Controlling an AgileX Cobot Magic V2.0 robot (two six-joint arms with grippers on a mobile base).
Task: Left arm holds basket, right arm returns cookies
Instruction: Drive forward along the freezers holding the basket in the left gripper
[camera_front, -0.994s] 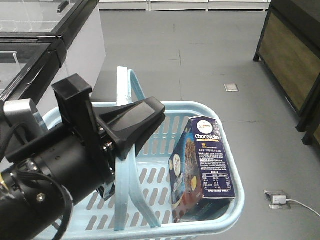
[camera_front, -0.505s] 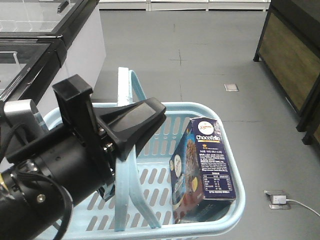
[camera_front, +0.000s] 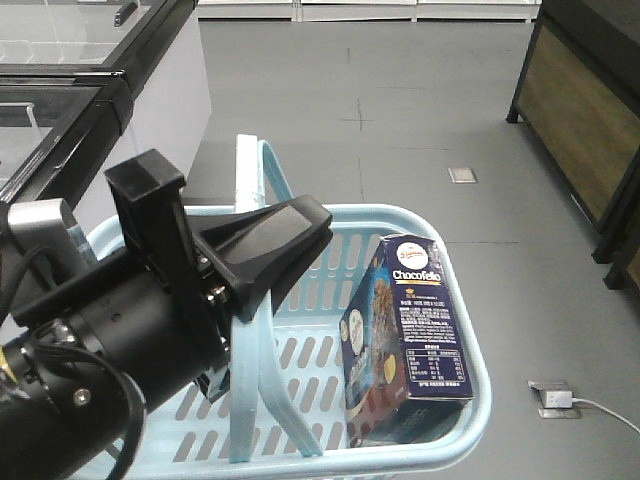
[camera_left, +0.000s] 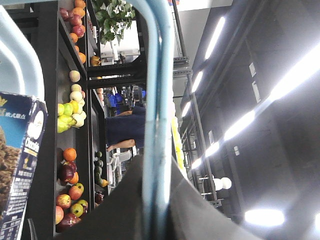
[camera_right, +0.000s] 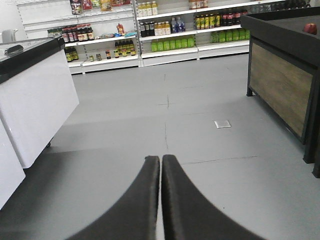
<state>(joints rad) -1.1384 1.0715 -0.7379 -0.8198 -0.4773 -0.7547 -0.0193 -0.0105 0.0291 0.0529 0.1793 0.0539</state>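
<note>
Movement is absent: the cookies (camera_front: 410, 340) have stayed against the right wall of the basket (camera_front: 472, 392), standing inside it. The left claw (camera_front: 300, 235) stays pinched on the basket handle (camera_left: 159, 90). The right claw (camera_right: 161, 165), pressed together and empty, faces the floor (camera_right: 200, 125) beyond the basket; returning seems unstarted.

left arm (camera_front: 120, 350): thick black cylinder | joint (camera_front: 40, 225): silver | block (camera_front: 148, 210): black | end effector fingers (camera_front: 270, 240): black wedges

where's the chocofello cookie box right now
In the front view, the dark navy cardboard Chocofello cookie box stands inside the light blue plastic basket, against its right wall, right of the raised handles.
</note>
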